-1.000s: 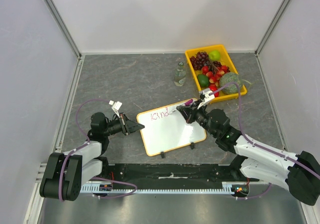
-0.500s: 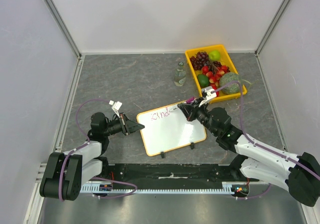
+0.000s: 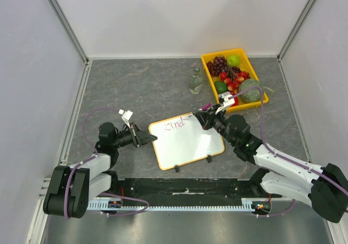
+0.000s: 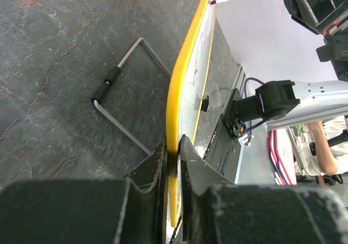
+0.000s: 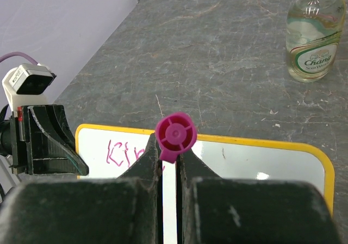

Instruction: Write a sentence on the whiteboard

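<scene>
Whiteboard [image 3: 186,141] is propped up at a tilt over the grey desk [image 3: 141,86] between my two arms, turned at a slant, with its two black clips [image 3: 209,158] on the long edge nearest my bases.

Left claw [image 4: 173,149]: closed tight on the yellow rim at the board's left short edge, one finger on each face. From the left wrist view the board sits tilted off the desk, and a wire stand [image 4: 128,92] shows beneath it.

Right claw [image 5: 169,157]: clamped on a marker [image 5: 174,135]. Its magenta cap end faces the wrist camera and the body runs down between the fingers. The claw is over the board's far long edge, right of centre. Cannot tell whether the tip touches the surface.

Sentence [image 3: 175,125]: pink letters in the board's upper left area, reading "Kind" from above. The rest of the white face is unmarked.

Clear glass bottle [image 5: 315,35] stands upright on the desk beyond the board. Yellow fruit tray [image 3: 215,54] sits in the far right corner, apart from the board.
</scene>
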`<state>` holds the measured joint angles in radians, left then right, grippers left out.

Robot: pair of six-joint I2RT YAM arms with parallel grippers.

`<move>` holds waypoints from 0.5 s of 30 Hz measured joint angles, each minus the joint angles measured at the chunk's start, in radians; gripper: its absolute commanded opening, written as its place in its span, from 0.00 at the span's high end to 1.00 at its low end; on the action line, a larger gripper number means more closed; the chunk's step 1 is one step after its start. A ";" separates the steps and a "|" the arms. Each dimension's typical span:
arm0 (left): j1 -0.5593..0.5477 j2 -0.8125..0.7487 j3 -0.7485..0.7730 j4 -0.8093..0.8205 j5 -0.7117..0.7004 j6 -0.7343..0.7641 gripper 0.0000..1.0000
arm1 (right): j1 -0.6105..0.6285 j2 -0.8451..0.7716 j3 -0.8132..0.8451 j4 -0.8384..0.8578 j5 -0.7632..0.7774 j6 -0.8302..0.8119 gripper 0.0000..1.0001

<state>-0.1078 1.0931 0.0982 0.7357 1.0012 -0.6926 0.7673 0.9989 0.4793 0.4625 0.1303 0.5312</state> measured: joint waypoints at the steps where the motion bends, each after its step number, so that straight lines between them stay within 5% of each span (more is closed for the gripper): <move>1: 0.000 0.000 0.000 0.000 0.000 0.000 0.98 | 0.000 0.000 0.000 0.000 0.000 0.000 1.00; 15: 0.000 0.000 0.001 0.000 0.000 0.000 0.98 | 0.000 -0.024 -0.042 0.015 -0.022 0.001 1.00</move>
<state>-0.1078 1.0935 0.0990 0.7357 1.0008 -0.6926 0.7673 0.9752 0.4370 0.4774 0.1081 0.5323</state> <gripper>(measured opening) 0.152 0.066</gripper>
